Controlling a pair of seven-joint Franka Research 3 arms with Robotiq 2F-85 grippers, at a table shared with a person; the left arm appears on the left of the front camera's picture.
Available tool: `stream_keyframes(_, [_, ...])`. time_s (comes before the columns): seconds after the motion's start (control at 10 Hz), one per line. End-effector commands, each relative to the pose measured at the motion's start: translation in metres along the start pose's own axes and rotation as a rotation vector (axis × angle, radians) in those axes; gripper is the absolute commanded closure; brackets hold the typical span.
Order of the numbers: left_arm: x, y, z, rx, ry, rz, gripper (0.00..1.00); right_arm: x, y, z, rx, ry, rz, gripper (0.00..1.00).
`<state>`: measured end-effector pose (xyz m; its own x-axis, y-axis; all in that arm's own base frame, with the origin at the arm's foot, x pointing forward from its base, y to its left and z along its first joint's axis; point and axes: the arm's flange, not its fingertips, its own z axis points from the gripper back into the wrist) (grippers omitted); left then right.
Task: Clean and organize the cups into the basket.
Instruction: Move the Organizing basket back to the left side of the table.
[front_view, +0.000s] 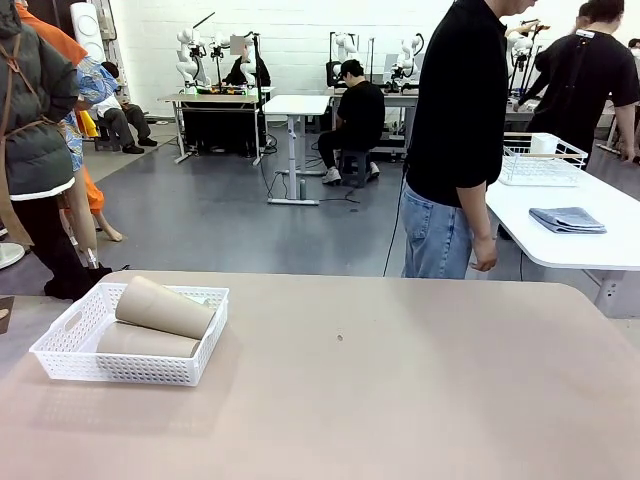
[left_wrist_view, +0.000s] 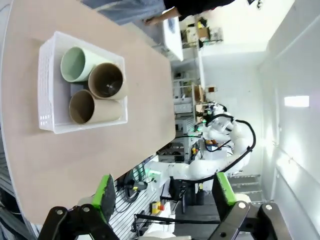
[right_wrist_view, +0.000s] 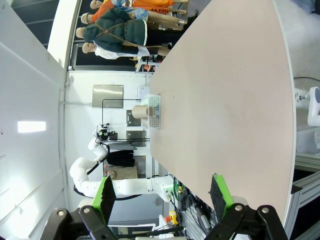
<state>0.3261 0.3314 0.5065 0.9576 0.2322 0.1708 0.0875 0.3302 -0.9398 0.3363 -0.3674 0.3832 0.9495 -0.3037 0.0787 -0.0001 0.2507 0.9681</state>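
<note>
The white lattice basket (front_view: 65, 352) rests at the table's left front. Two tan-brown cups lie on their sides in it: one on the floor (front_view: 148, 342), the other (front_view: 165, 307) stacked on top. In the left wrist view the basket (left_wrist_view: 46, 80) holds both tan cups (left_wrist_view: 106, 81) (left_wrist_view: 84, 107) and the mint green cup (left_wrist_view: 75, 64), mouths toward the camera. My left gripper (left_wrist_view: 163, 192) hangs open and empty, well off the basket past the table's edge. My right gripper (right_wrist_view: 161, 192) is open and empty too, with the basket (right_wrist_view: 155, 111) and a tan cup (right_wrist_view: 141, 111) far off.
A person in a black shirt and jeans (front_view: 455, 140) stands at the far side, right of centre. Behind them a white table (front_view: 600, 240) carries a white wire basket (front_view: 542, 160) and a folded grey cloth (front_view: 567, 219). The tan tabletop (front_view: 400, 380) stretches bare right of the basket.
</note>
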Motion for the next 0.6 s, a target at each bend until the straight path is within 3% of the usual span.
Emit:
stream_keyframes(0.0, [0.0073, -0.0025, 0.0175, -0.036, -0.014, -0.038, 0.00, -0.0041, 0.0009, -0.0048, -0.014, -0.005, -0.005, 0.00])
stream_keyframes(0.2, [0.0041, -0.0102, 0.0085, 0.010, 0.031, -0.084, 0.00, -0.0041, 0.0009, -0.0048, -0.014, -0.005, -0.005, 0.00])
stream_keyframes(0.3, [-0.0002, -0.0040, 0.0166, -0.023, -0.019, -0.013, 0.00, -0.0041, 0.0009, -0.0048, -0.014, -0.005, -0.005, 0.00])
stream_keyframes(0.5, [-0.0002, -0.0040, 0.0166, -0.023, -0.019, -0.013, 0.00, -0.0041, 0.0009, -0.0048, -0.014, -0.005, -0.005, 0.00])
